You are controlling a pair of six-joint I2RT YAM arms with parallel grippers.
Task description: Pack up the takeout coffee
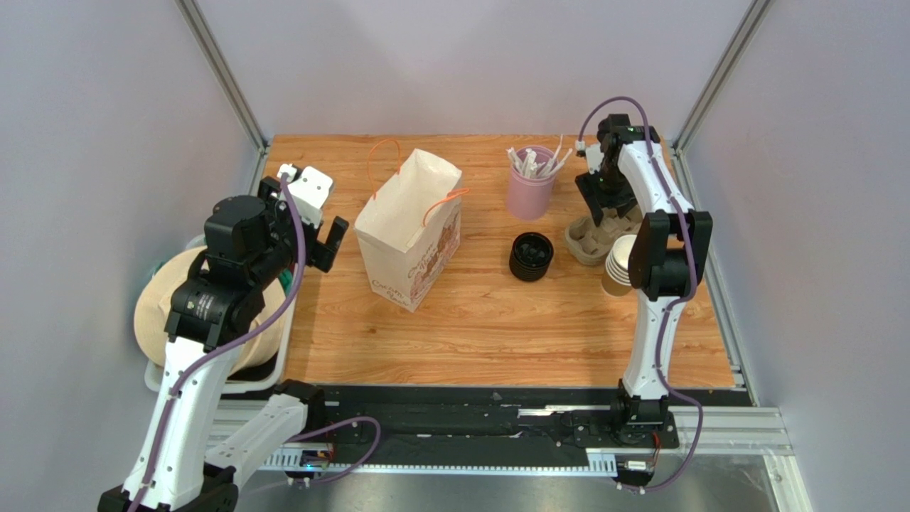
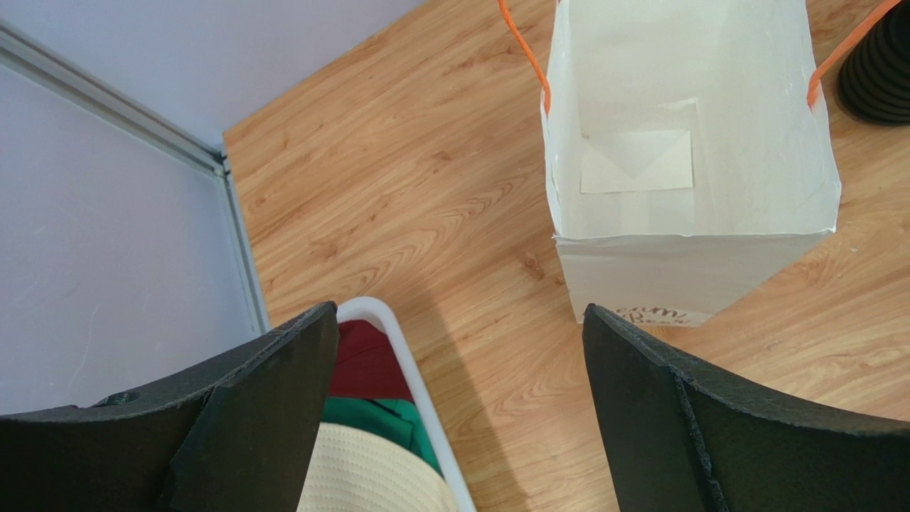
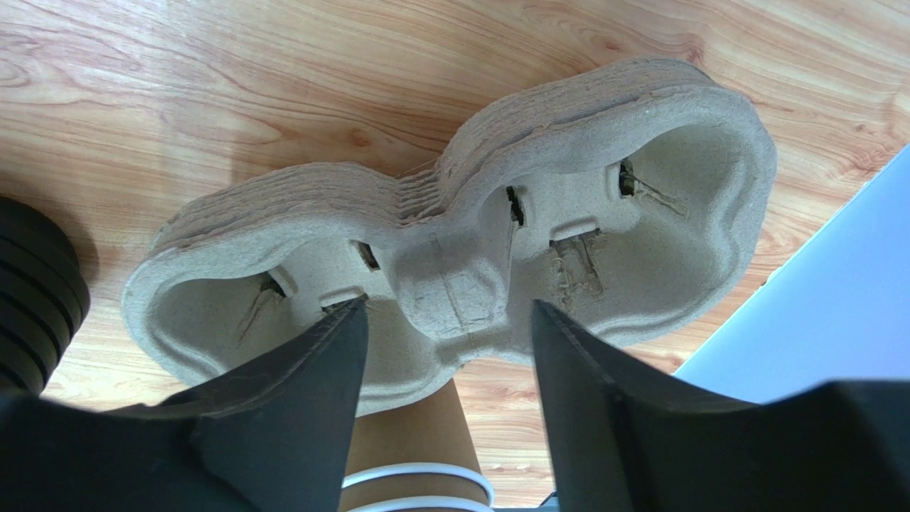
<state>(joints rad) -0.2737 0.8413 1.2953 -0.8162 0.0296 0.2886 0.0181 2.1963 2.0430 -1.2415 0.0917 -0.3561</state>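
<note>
Up in the overhead view, there are two arms and one of nearly everything else. The left pincer (image 1: 316, 221) hangs at the table's (image 1: 481, 331) left edge, holding nothing. Just to its right stands one paper bag (image 1: 411, 229) with two orange handles. Way over on the other side, the right pincer (image 1: 596, 201) is down on one stack of pulp cup carriers (image 1: 594, 239). Left of that pincer are one pink cup (image 1: 530, 190) of white sticks and one stack of black lids (image 1: 531, 256). Just on its near side is one nested stack of brown cups (image 1: 617, 265). Which of those is the takeout coffee, honestly can't tell; I can't pick out a single lidded cup.

Left wrist view: the left pincer (image 2: 459, 347) has its two fingers spread wide with bare wood between them. The bag (image 2: 684, 139) is straight ahead of it with its mouth open, and the lids (image 2: 881, 64) peek in past the bag. Right under the left finger is one white bin (image 2: 404, 347) with a cream hat (image 2: 363, 480) in it.

Right wrist view: the right pincer (image 3: 449, 315) has its fingers apart, one over each of the top carrier's (image 3: 684, 160) two wells, with the centre hump between them. It doesn't look pinched. The lids (image 3: 32, 277) sit off to the left, and a brown cup (image 3: 411, 448) shows below, between the fingers.
</note>
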